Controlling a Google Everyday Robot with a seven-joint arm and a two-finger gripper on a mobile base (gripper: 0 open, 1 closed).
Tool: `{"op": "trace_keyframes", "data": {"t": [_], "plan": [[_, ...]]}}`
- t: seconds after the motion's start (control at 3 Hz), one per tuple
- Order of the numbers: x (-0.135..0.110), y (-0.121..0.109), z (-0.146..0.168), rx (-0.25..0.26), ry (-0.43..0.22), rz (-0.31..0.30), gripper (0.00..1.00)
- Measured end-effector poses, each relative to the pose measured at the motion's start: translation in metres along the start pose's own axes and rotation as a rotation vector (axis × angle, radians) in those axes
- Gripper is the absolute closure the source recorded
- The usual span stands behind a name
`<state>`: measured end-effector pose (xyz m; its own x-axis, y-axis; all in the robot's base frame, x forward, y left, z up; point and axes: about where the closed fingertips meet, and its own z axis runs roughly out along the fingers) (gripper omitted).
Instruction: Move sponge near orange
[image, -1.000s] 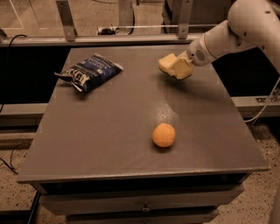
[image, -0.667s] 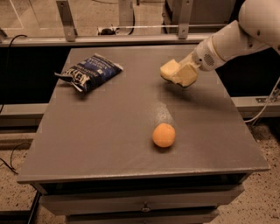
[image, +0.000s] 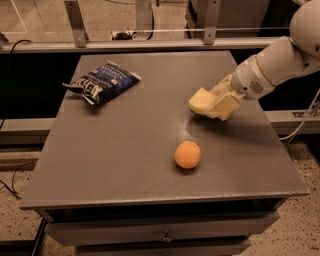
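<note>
We see the sponge (image: 198, 100) gripped in the gripper (image: 214, 106), lifted just above the worktop (image: 125, 150) at right of centre, its far end hidden by the fingers. The orange (image: 187, 154) sits near, toward the front edge. A blue snack bag (image: 102, 83) lies well apart at back left.

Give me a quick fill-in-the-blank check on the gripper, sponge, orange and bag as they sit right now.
1. The gripper, above the table at picture right, is shut on the pale yellow ____.
2. The sponge and the orange are not ____; bare tabletop shows between them.
3. The blue snack bag lies near the table's far ____ corner as pictured.

Missing words: sponge; touching; left.
</note>
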<state>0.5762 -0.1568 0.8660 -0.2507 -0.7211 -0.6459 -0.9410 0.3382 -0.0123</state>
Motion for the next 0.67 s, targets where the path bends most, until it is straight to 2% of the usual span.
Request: {"op": "trace_keyframes", "data": {"t": [0.67], "plan": [[0.032, 0.036, -0.017, -0.056, 0.032, -0.121, 1.0]]}}
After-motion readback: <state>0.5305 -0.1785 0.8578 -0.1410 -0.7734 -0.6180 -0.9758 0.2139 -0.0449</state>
